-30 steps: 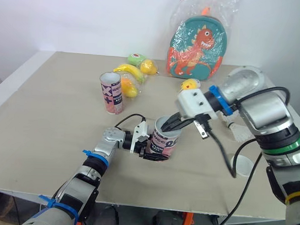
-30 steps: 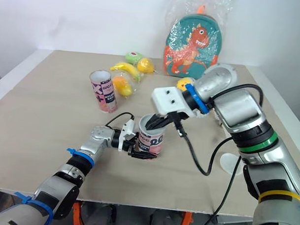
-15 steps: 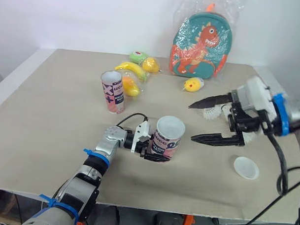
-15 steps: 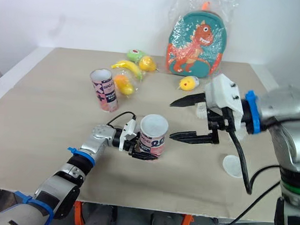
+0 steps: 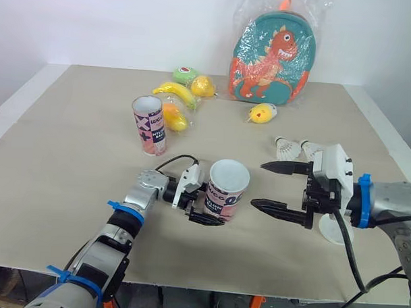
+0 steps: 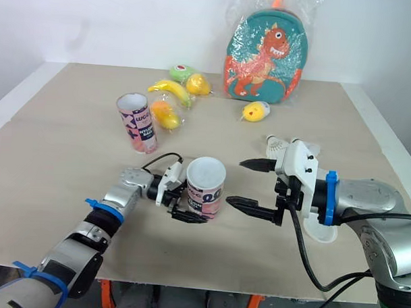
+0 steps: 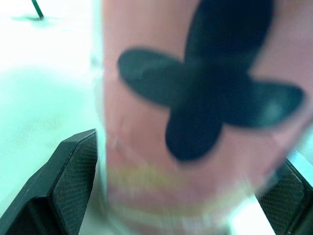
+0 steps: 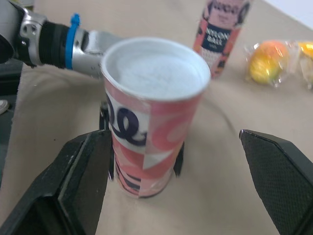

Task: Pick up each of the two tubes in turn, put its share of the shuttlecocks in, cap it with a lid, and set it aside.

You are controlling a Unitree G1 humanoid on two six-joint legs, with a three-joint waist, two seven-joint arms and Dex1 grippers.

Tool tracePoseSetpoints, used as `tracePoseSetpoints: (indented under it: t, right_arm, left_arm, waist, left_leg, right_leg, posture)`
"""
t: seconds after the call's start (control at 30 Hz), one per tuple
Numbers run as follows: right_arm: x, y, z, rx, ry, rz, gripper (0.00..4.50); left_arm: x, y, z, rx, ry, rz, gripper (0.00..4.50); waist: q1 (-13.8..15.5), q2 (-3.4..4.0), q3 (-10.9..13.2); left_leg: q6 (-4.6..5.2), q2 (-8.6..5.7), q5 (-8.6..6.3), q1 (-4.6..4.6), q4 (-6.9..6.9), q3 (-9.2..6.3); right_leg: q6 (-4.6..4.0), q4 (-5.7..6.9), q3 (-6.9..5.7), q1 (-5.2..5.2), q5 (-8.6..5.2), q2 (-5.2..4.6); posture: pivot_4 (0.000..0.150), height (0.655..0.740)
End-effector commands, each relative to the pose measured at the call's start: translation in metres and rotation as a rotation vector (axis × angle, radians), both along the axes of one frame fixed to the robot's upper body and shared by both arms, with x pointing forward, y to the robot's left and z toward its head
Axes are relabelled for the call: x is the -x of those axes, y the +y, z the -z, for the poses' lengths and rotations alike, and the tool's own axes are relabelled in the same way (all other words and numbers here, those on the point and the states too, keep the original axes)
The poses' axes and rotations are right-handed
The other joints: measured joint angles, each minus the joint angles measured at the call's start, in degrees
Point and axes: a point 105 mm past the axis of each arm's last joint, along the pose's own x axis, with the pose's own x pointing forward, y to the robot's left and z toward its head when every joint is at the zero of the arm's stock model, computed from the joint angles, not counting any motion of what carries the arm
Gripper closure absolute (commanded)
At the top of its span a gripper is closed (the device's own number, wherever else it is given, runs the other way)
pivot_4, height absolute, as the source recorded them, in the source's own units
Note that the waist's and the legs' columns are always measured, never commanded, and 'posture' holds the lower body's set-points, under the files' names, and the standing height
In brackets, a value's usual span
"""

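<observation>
A pink printed tube (image 5: 223, 197) stands upright at the table's front middle with a white lid (image 5: 230, 175) on its mouth. My left gripper (image 5: 211, 209) reaches around its base, jaws open, a finger (image 7: 73, 181) on each side with a thin gap. My right gripper (image 5: 258, 185) hangs wide open just right of the tube, holding nothing. A second tube (image 5: 150, 125), uncapped, stands upright farther back on the left. Two shuttlecocks (image 5: 287, 149) lie behind the right gripper. Another white lid (image 5: 335, 232) lies on the table, partly hidden by my right wrist.
A dinosaur backpack in plastic (image 5: 271, 49) leans on the wall at the back. Bagged toy fruit (image 5: 177, 95) lies behind the open tube. A yellow toy (image 5: 261, 114) sits in front of the backpack. The table's front edge (image 5: 188, 272) is near.
My right gripper was shut at the tube's mouth; it has opened and drawn back to the right, leaving the lid on the tube. My left gripper stays around the tube.
</observation>
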Motion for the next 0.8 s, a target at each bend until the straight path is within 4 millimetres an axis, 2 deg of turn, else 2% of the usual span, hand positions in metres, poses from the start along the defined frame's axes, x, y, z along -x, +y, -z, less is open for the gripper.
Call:
tracePoseSetpoints:
  t: [0.03,0.27,0.43,0.53,0.67,0.8]
  right_arm:
    - [0.005,0.004,-0.009,-0.014,-0.053,-0.010,0.00]
    - [0.005,0.000,0.002,-0.001,-0.023,0.023,0.00]
    - [0.004,-0.001,0.023,0.041,0.028,0.032,0.00]
    - [0.003,0.005,0.031,0.022,0.046,0.016,0.00]
    - [-0.003,0.015,0.039,-0.009,0.064,-0.012,0.00]
    - [-0.008,0.020,0.042,-0.021,0.064,-0.029,0.00]
  left_arm:
    - [0.002,0.020,0.007,-0.044,0.022,-0.021,0.05]
    - [0.002,0.059,0.005,-0.109,-0.019,-0.087,0.05]
    - [0.007,0.088,-0.019,-0.060,-0.009,-0.162,0.05]
    - [0.015,0.093,-0.037,-0.005,-0.001,-0.179,0.05]
    - [0.021,0.087,-0.065,0.097,-0.022,-0.198,0.05]
    - [0.029,0.084,-0.078,0.126,-0.039,-0.192,0.05]
  waist:
    - [0.0,-0.03,0.0]
    - [0.0,-0.03,0.0]
    - [-0.1,-0.09,0.1]
    - [0.1,-0.12,0.3]
    - [0.5,-0.20,0.4]
    - [0.5,-0.21,0.4]
  left_leg:
    - [0.00,0.00,0.00,0.00,-0.01,0.00]
    - [0.03,0.02,-0.05,0.00,-0.02,-0.02]
    - [0.03,0.09,-0.05,0.00,-0.02,-0.01]
    - [0.02,0.10,-0.05,-0.01,-0.02,0.00]
    - [0.02,0.08,-0.05,-0.18,0.10,-0.09]
    - [0.02,0.08,-0.05,-0.23,0.15,-0.10]
  right_leg:
    - [0.01,0.00,0.00,0.00,-0.01,0.00]
    - [-0.02,0.00,-0.01,0.03,-0.06,0.00]
    - [-0.05,0.01,-0.03,0.02,-0.07,0.01]
    - [-0.06,0.02,-0.04,0.01,-0.08,0.00]
    - [-0.02,0.01,-0.17,0.01,-0.07,-0.05]
    - [0.00,0.01,-0.18,-0.01,-0.05,-0.04]
  posture:
    - [0.150,0.7302]
    - [0.150,0.7302]
    - [0.150,0.7302]
    - [0.150,0.7302]
    - [0.150,0.7302]
    - [0.150,0.7302]
